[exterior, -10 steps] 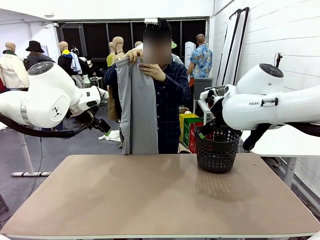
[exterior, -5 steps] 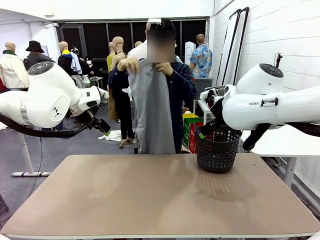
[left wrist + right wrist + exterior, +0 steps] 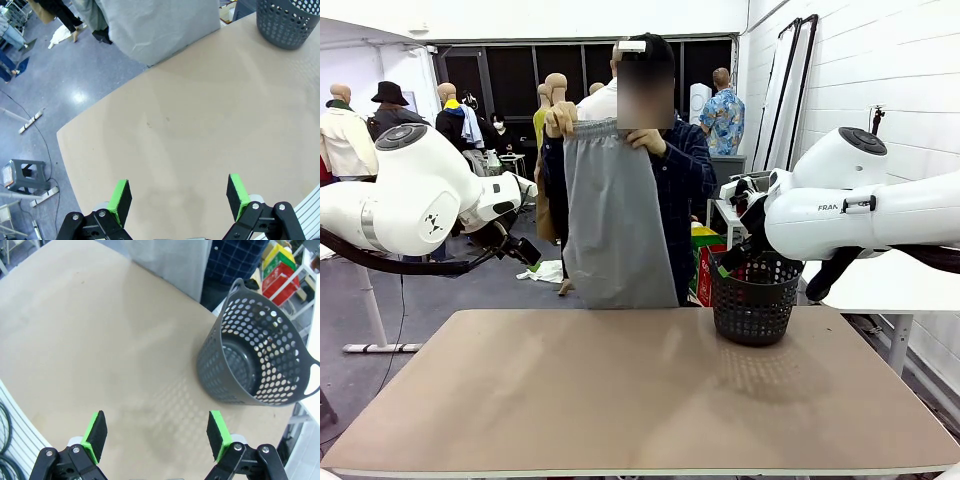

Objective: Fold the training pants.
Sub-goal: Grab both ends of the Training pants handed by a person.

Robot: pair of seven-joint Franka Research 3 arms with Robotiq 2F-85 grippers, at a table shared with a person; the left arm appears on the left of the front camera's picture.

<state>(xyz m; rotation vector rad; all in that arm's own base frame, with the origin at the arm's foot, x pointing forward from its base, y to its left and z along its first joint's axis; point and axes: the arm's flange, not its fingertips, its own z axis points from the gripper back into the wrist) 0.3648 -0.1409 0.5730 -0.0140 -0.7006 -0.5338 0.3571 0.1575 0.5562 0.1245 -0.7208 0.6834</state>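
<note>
Our left gripper and right gripper gape empty. Upper centre, a person's hands hold the light grey jersey training pants, hem perhaps touching the tan table. They look limp and light, so we'd pinch the waistband corners.

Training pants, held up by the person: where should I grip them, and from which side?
Likely the lower corners: the training pants hang flat, hem loose near the far edge of the table, while the person's hands hold both waistband corners. Reach across from the robot's side, left gripper and right gripper, both open, one per corner.
</note>
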